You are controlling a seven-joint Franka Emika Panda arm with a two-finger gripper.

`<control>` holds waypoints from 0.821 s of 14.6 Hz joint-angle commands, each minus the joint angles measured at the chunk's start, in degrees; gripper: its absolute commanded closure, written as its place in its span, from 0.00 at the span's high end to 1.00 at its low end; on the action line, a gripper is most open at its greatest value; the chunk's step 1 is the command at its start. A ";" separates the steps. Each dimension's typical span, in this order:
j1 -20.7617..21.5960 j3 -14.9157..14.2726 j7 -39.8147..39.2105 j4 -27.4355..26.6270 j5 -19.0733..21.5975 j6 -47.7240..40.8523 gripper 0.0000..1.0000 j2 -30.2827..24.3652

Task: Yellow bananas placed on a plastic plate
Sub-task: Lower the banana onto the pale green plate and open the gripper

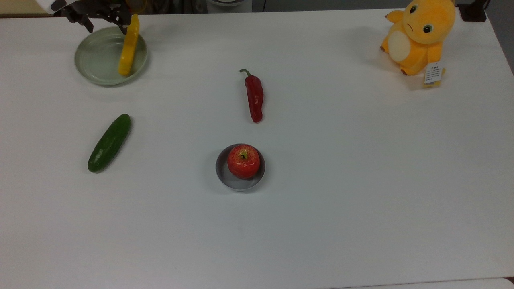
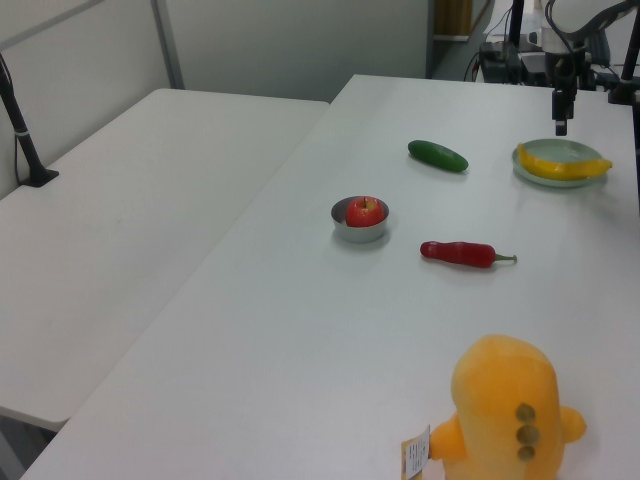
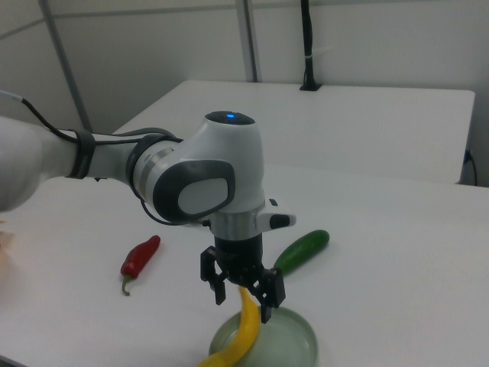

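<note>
The yellow banana (image 1: 128,48) lies along the right side of the pale green plastic plate (image 1: 96,60) at the top view's far left, one end resting over the rim. In the left view the banana (image 2: 565,167) curves across the plate (image 2: 556,149). My gripper (image 1: 106,22) hangs open just above the plate's far edge. In the right view the gripper (image 3: 244,302) has its fingers spread on either side of the banana's upper end (image 3: 246,321), over the plate (image 3: 294,340).
A green cucumber (image 1: 109,143) lies in front of the plate. A red chili pepper (image 1: 254,96) sits mid-table, with a red apple (image 1: 243,161) in a small grey dish (image 1: 223,175) nearer the front. An orange-yellow plush toy (image 1: 419,36) stands at the top view's far right.
</note>
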 commanded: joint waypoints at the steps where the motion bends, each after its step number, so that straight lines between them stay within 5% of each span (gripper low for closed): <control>1: 2.04 0.06 1.24 1.08 0.93 0.48 1.00 -0.47; 5: 4.42 2.68 11.76 5.73 5.05 0.31 1.00 -1.17; 8: 4.42 8.39 26.60 9.69 6.29 0.48 1.00 -1.26; 12: 4.69 14.72 35.33 12.42 6.46 0.22 1.00 -2.05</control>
